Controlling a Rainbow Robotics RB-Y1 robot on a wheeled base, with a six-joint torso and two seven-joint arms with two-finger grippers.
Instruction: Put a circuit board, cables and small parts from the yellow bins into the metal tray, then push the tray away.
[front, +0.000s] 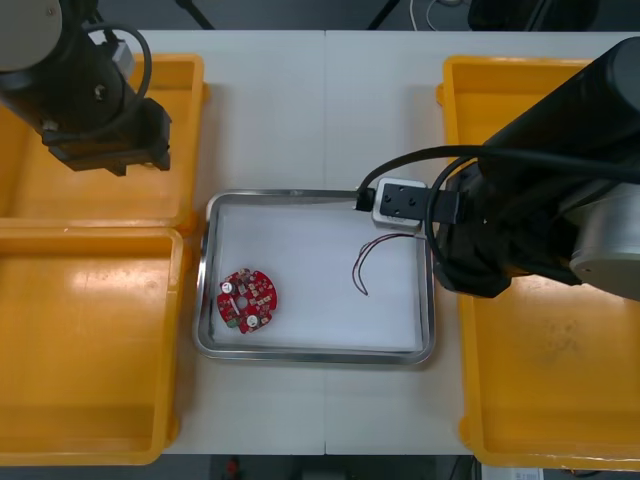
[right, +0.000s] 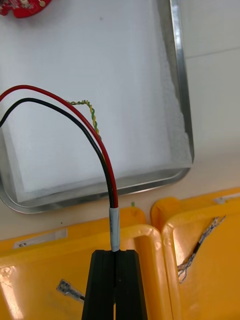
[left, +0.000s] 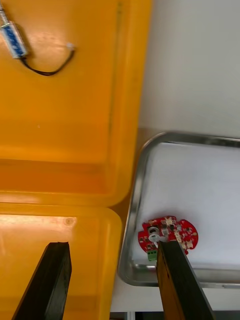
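My right gripper (right: 115, 255) is closed on the white sleeve (right: 115, 225), probably the firmest hold on this light, floppy red and black cable (right: 108, 170); my left gripper (front: 106, 148) waits open, upper left in the front view.

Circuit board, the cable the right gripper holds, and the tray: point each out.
circuit board (front: 248, 298), front view, centre of the red disc.
red and black cable (right: 115, 227), right wrist view, its white sleeve.
metal tray (front: 315, 356), front view, near rim.
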